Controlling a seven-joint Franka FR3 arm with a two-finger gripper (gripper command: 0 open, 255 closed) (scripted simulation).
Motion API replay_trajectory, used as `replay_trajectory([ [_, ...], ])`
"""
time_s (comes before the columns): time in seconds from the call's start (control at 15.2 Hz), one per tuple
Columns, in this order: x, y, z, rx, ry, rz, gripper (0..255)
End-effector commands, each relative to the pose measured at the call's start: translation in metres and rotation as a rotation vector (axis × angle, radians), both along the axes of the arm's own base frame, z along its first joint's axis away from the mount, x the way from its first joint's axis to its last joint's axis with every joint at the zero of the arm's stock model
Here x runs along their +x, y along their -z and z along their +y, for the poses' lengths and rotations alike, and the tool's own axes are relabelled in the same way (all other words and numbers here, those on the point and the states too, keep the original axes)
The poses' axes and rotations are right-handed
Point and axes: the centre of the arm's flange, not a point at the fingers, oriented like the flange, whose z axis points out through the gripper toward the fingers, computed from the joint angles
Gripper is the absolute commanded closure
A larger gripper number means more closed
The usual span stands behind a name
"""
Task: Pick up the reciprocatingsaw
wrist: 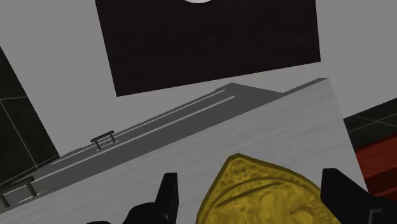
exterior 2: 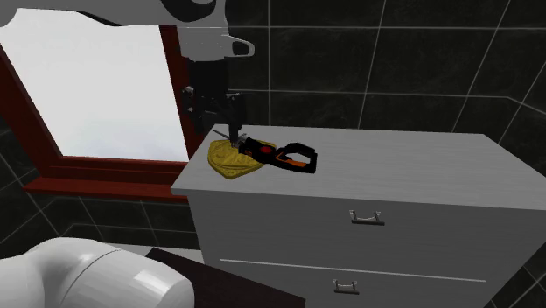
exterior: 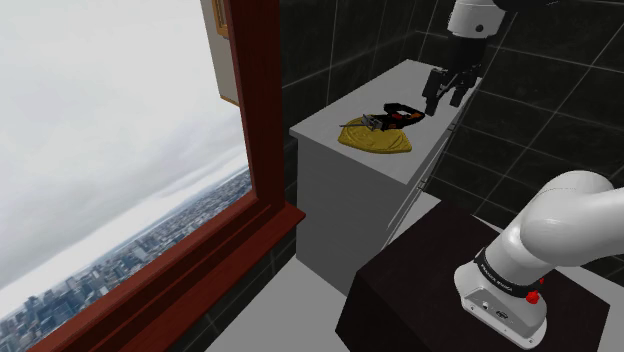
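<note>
Hovering above the worktop (exterior 2: 411,166), the end effector (exterior 2: 230,122) is released, fingers (wrist: 167,191) spread with nothing between them. Under it sits a yellow lump (wrist: 267,191). The black-and-orange saw (exterior 2: 280,156) lies on the worktop, one end overlapping that lump, just beside the fingertips.

Saw (exterior 2: 287,156) partly on lumpy object (exterior 2: 227,160), both atop dresser (exterior 2: 420,175), near one end.
</note>
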Motion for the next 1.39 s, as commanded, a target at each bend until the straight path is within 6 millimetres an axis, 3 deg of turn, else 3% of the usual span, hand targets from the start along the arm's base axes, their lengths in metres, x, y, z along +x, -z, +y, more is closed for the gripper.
replay_trajectory([
  [0.0,0.0,0.0,0.0,0.0,0.0,0.0,0],
  [0.4,0.069,0.03,-0.031,0.02,0.184,0.002,0],
  [0.86,0.141,0.066,-0.081,0.044,0.398,0.005,0],
  [1.19,0.185,0.092,-0.125,0.06,0.551,0.007,0],
  [1.32,0.189,0.1,-0.129,0.062,0.565,0.007,0],
])
